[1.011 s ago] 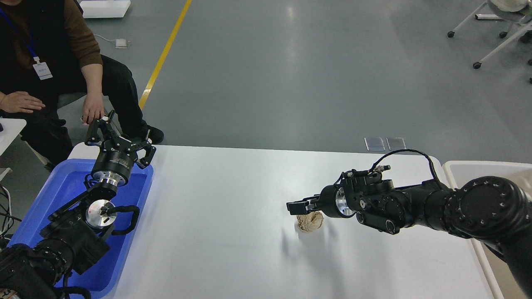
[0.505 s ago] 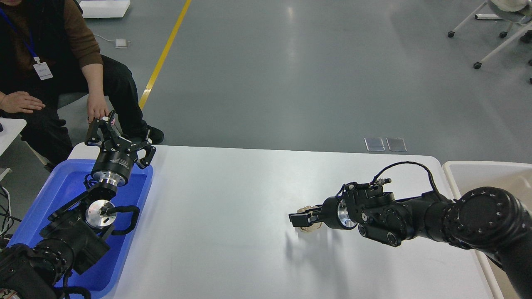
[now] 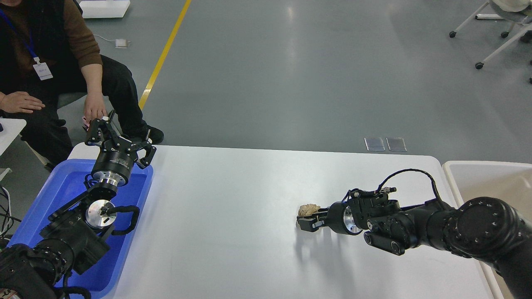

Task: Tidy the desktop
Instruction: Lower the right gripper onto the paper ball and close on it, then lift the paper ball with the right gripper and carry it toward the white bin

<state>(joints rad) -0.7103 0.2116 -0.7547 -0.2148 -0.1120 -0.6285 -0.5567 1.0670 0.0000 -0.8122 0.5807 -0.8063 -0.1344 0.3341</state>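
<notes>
The desktop [image 3: 232,199] is a wide white tabletop. A crumpled beige paper ball [image 3: 308,208] lies on it right of centre. My right gripper [image 3: 308,219] is low on the desktop at the ball. Its near finger [image 3: 306,223] lies just in front of the ball, and the far finger is hidden behind it. I cannot tell whether the jaws grip the ball. My left gripper [image 3: 118,139] is open and empty, held over the far end of the blue tray [image 3: 62,187].
A white-rimmed beige bin [image 3: 474,170] stands at the desktop's right edge. A seated person is at the back left, one hand [image 3: 93,111] close to my left gripper. A small white table corner [image 3: 10,126] is at far left.
My right gripper has dropped down to the desktop and shifted slightly right, from above the paper ball to level with it. The left arm has not moved. The person's hand shifted slightly.
</notes>
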